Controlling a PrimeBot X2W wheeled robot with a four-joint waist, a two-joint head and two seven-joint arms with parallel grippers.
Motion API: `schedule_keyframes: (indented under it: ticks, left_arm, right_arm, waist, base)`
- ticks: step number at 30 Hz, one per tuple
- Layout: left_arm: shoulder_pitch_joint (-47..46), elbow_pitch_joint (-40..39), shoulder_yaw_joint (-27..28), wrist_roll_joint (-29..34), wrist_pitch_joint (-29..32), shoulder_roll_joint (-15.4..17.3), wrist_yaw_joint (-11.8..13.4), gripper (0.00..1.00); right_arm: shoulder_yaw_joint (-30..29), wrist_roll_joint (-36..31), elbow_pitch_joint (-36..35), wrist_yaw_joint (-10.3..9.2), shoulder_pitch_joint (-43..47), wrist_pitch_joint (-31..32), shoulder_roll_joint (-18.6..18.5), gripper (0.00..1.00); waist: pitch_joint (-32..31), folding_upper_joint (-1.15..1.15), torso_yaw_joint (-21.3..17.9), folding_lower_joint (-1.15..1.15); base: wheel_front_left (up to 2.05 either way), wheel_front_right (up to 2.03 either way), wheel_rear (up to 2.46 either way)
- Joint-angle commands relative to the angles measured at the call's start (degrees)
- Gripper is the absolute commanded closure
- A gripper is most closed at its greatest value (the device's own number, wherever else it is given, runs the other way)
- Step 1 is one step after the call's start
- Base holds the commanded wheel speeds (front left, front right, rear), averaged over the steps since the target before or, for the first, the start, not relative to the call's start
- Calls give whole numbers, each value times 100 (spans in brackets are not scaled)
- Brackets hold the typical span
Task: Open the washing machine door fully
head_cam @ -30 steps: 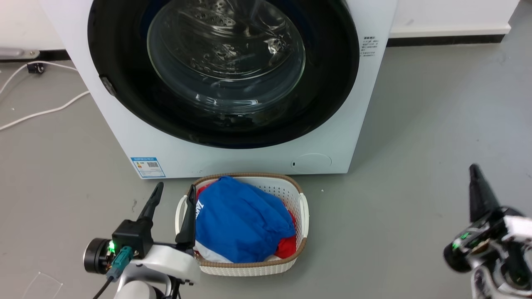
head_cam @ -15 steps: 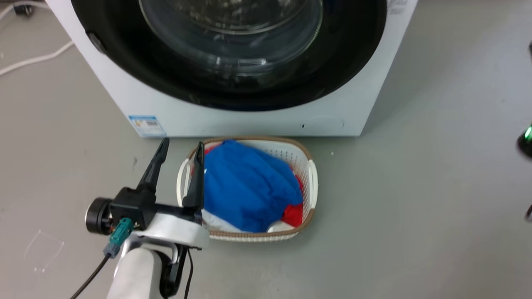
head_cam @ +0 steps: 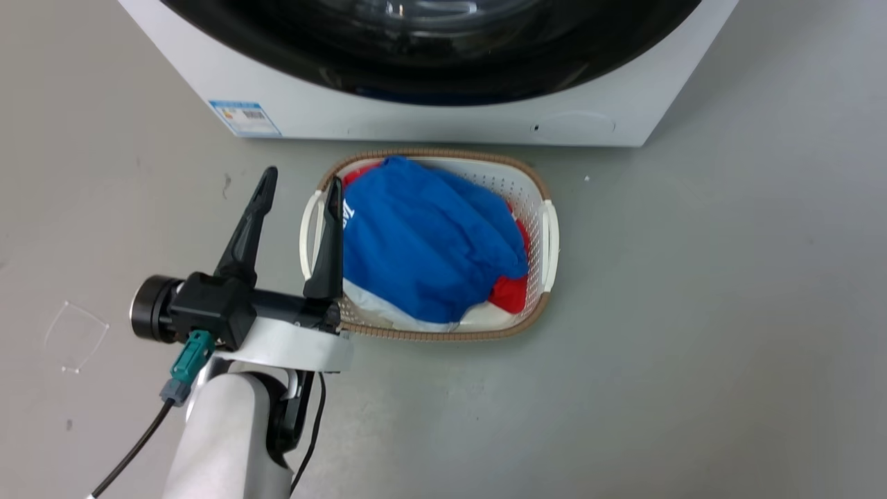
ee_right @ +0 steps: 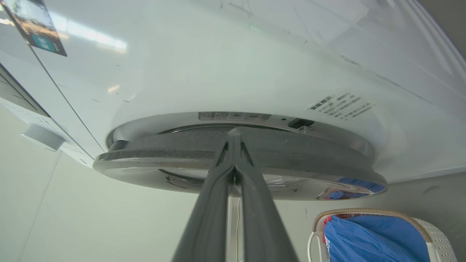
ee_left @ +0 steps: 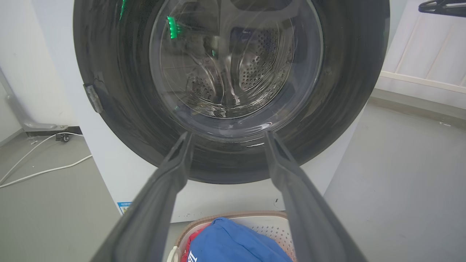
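Far left in the left wrist view: a white cable trailing over the grey floor below a pale wall. Next, lower left of the head view: the left gripper, jaws spread wide and empty, poised beside the left handle of a laundry basket heaped with blue cloth, probably held clear as the spare. Across the middle, covering most of the washing machine front: the washing machine door, looking shut or barely ajar. Lastly, mid-frame in the right wrist view: the right gripper, jaws pinched narrow with tips at the door's edge seam, likely to pry there; impossible to tell whether nipping anything.
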Motion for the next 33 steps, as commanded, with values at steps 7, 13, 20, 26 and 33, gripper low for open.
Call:
schedule_keyframes:
  ticks: [7, 13, 20, 26, 33]
  left_arm:
    - [-345, -163, -16, 55, -14, -15, 29, 0]
    - [-488, -172, -49, 80, -14, -17, 13, 0]
    - [-521, -164, -49, 27, -14, -19, 50, 0]
    - [-466, -77, -45, 14, -14, -19, 64, 0]
    - [-196, 118, -54, -32, -14, -18, 61, 0]
  right_arm:
    - [330, -285, 743, 1, -1066, -4, 441, 100]
    - [484, -429, 1021, 1, -1458, 104, 596, 100]
    - [603, -433, 944, 1, -1406, 621, 689, 100]
    - [614, -314, 849, 2, -1136, 1174, 729, 100]
    - [716, -193, 757, 1, -545, 1889, 837, 100]
  waist:
    - [574, 0, 54, -1]
    - [751, 0, 97, -1]
    - [805, 0, 75, -1]
    - [628, 0, 30, -1]
    - [94, 0, -24, -1]
  base:
    - [0, 0, 0]
    - [0, 0, 0]
    - [0, 0, 0]
    - [0, 0, 0]
    - [0, 0, 0]
